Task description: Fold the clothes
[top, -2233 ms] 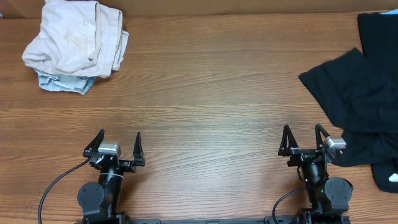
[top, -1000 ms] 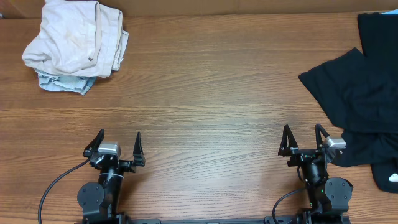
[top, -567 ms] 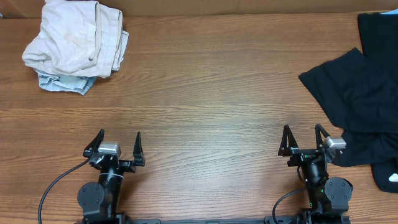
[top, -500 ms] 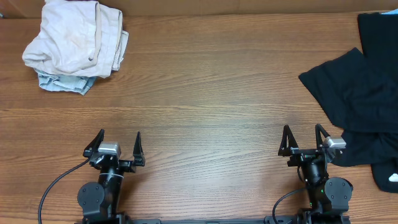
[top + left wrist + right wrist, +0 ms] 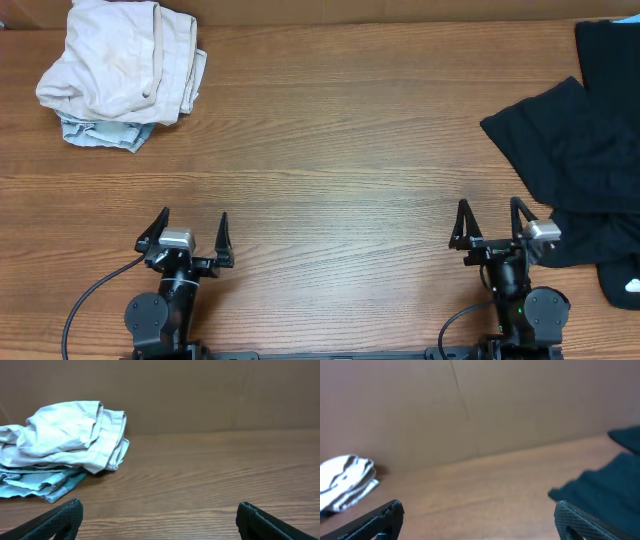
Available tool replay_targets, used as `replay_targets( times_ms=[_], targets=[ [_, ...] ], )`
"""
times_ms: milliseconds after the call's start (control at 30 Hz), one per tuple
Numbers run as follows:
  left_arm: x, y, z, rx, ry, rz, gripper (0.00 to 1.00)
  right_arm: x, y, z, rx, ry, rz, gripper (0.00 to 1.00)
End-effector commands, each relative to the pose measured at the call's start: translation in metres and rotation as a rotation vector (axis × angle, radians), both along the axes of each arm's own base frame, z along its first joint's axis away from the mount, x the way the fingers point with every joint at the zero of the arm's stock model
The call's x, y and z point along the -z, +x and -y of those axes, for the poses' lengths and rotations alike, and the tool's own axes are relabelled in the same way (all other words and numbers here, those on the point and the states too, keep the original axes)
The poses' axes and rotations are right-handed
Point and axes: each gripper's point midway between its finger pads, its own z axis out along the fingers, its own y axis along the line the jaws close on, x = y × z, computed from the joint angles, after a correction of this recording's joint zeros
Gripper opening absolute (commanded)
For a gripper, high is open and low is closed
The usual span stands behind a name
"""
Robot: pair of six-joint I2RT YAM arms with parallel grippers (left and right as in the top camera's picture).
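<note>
Overhead view, read left to right, as I see it from the remote station. At the far left corner of the counter (image 5: 330,150) lies a beige pile (image 5: 120,60), folded, resting on a blue cloth (image 5: 100,133) whose edge shows beneath its near side. The left wrist view gives the same pair at closer range: the beige pile (image 5: 65,430) is uppermost and the blue cloth (image 5: 35,485) lies flat under it. Both stand just before a brown wall (image 5: 200,395).

At the near edge, left of centre, are the left jaws. They stand wide apart, holding nothing, with both fingertips (image 5: 60,517) over bare wood. A black cable (image 5: 85,300) curves away from the base of that arm towards the left.

The middle of the counter shows only wood grain.

At the near edge, right of centre, are the right jaws, likewise wide apart and holding nothing. In the right wrist view, which is blurred, their fingertips (image 5: 580,517) frame the counter.

The clothes (image 5: 585,160) lie in a loose black heap at the far right, unfolded and running past the right edge of the picture. One point of the fabric reaches inward towards the centre. The heap's near edge lies just beside the outer finger of the right jaws; I cannot tell whether they touch. In the right wrist view the clothes (image 5: 605,490) appear as a dark mass on the right.
</note>
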Motion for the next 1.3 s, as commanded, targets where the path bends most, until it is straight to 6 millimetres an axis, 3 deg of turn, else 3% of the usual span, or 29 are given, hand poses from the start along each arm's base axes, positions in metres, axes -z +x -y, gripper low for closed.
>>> replay_targets(
  times_ms=[0, 233, 633, 933, 1133, 1267],
  targets=[
    [-0.004, -0.002, 0.011, 0.068, -0.021, 0.016, 1.0, -0.008, -0.001, 0.001, 0.007, 0.003, 0.044, 1.0],
    [-0.027, -0.006, 0.014, 0.077, -0.05, 0.051, 1.0, -0.031, -0.007, -0.01, -0.06, -0.006, 0.097, 1.0],
    [-0.078, -0.006, 0.014, 0.08, -0.059, 0.006, 1.0, -0.091, -0.027, -0.006, -0.024, -0.044, 0.158, 1.0],
    [-0.148, 0.009, 0.014, 0.092, -0.078, -0.089, 1.0, -0.132, -0.048, 0.009, 0.074, -0.109, 0.131, 1.0],
    [-0.177, 0.021, 0.017, 0.123, -0.046, -0.146, 1.0, -0.152, -0.043, 0.006, 0.052, -0.11, 0.087, 1.0],
    [-0.185, 0.027, 0.016, 0.129, -0.015, -0.184, 1.0, -0.16, -0.035, 0.002, 0.02, -0.107, -0.002, 1.0]
  ],
)
